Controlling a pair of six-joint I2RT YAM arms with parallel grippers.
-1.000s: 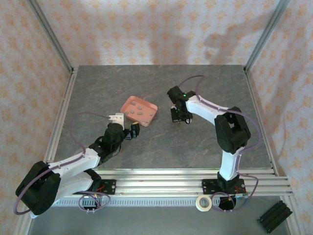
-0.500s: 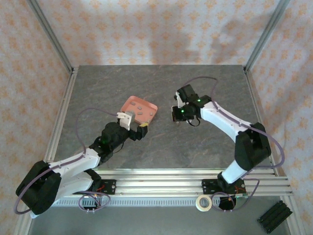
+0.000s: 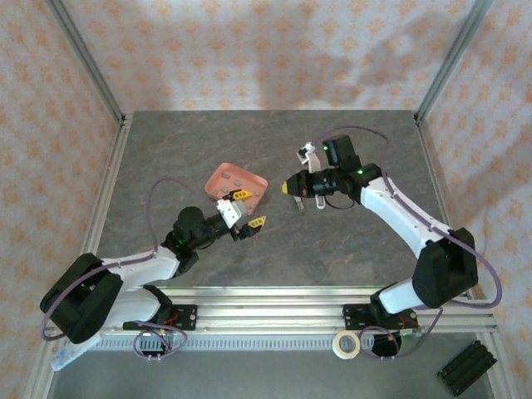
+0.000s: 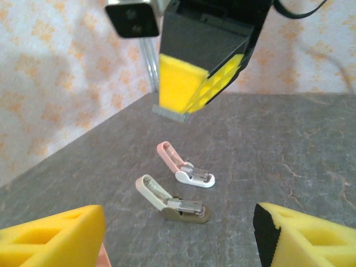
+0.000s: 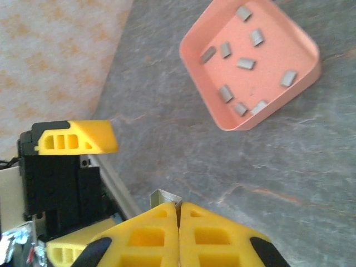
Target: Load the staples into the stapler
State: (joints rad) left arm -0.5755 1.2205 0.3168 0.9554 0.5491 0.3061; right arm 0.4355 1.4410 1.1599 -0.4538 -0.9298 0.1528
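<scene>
- Left gripper [image 3: 248,208]: fingers apart with nothing between them, at the near corner of the salmon-pink tray [image 3: 218,176].
- Right gripper [image 3: 288,188]: yellow fingers pressed together on a grey staple strip [image 5: 165,196] that juts from their tips. The gripper points toward the tray and the left gripper.
- The staples [image 5: 246,64]: short dull-grey bars lying loose and scattered on the tray floor.
- Pink-and-white stapler [image 4: 186,169] and white-and-olive stapler [image 4: 173,201]: both lie on the grey counter [image 3: 208,141] with their tops hinged open. They are just beside each other, not touching. In the left wrist view they lie below the right gripper.
</scene>
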